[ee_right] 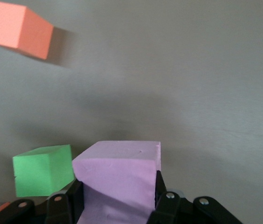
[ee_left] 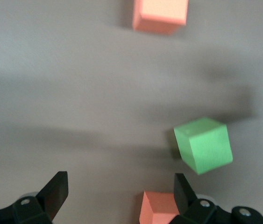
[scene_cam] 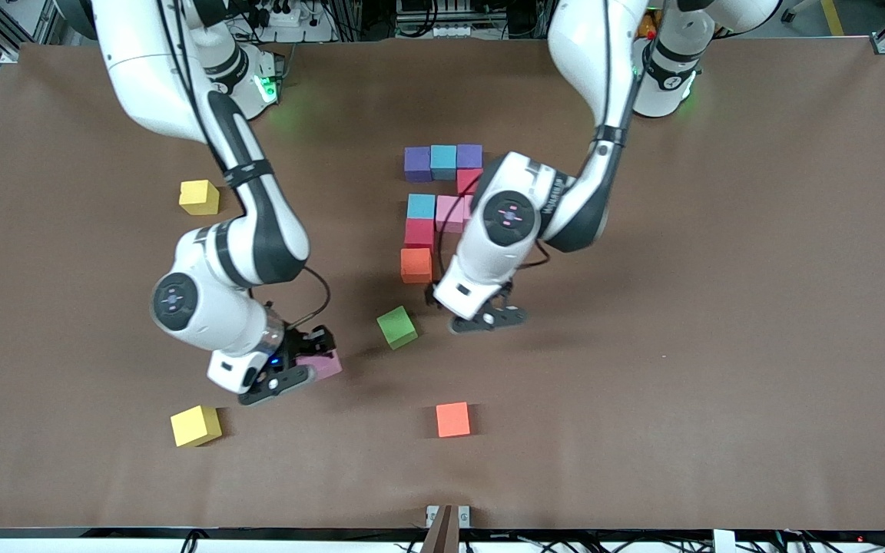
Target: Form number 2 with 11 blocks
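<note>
The partial number 2 (scene_cam: 442, 203) lies mid-table: a row of purple (scene_cam: 417, 163), light blue (scene_cam: 443, 161) and purple (scene_cam: 469, 156) blocks, then red (scene_cam: 469, 181), light blue (scene_cam: 421, 206), pink (scene_cam: 450, 213), red (scene_cam: 419, 233) and orange (scene_cam: 416, 265) blocks. My left gripper (scene_cam: 469, 307) hangs open beside the orange block (ee_left: 161, 210), which sits by one finger (ee_left: 182, 191). A green block (scene_cam: 397, 326) (ee_left: 205, 144) lies loose close by. My right gripper (scene_cam: 289, 369) (ee_right: 117, 196) is shut on a pink block (scene_cam: 321, 363) (ee_right: 117, 179), well above the table.
A loose red-orange block (scene_cam: 453, 419) (ee_left: 160, 16) (ee_right: 19, 30) lies nearer the front camera than the green one (ee_right: 42, 170). Two yellow cubes (scene_cam: 199, 197) (scene_cam: 196, 425) sit toward the right arm's end of the brown table (scene_cam: 719, 307).
</note>
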Available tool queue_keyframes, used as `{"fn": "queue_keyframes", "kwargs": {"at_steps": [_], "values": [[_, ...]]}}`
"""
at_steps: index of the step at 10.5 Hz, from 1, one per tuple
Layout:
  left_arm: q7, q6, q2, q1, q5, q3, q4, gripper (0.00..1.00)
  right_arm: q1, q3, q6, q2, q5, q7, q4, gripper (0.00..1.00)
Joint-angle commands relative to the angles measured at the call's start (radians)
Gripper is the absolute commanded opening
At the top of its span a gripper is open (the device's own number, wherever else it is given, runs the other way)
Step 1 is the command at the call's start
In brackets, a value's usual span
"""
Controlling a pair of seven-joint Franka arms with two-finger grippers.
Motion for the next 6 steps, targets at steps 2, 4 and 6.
{"fn": "queue_keyframes", "kwargs": {"at_steps": [2, 4, 6], "values": [[0.044, -0.102, -0.165, 0.043, 0.069, 0.071, -0.038, 1.00, 0.090, -0.001, -0.003, -0.010, -0.070, -0.005, -0.009, 0.29], [0.163, -0.217, -0.229, 0.118, 0.087, 0.071, -0.044, 1.00, 0.168, -0.001, -0.002, -0.003, -0.155, -0.025, -0.007, 0.29], [0.265, -0.335, -0.289, 0.200, 0.147, 0.071, -0.045, 1.00, 0.236, -0.001, 0.000, 0.007, -0.166, -0.132, -0.007, 0.28]]}}
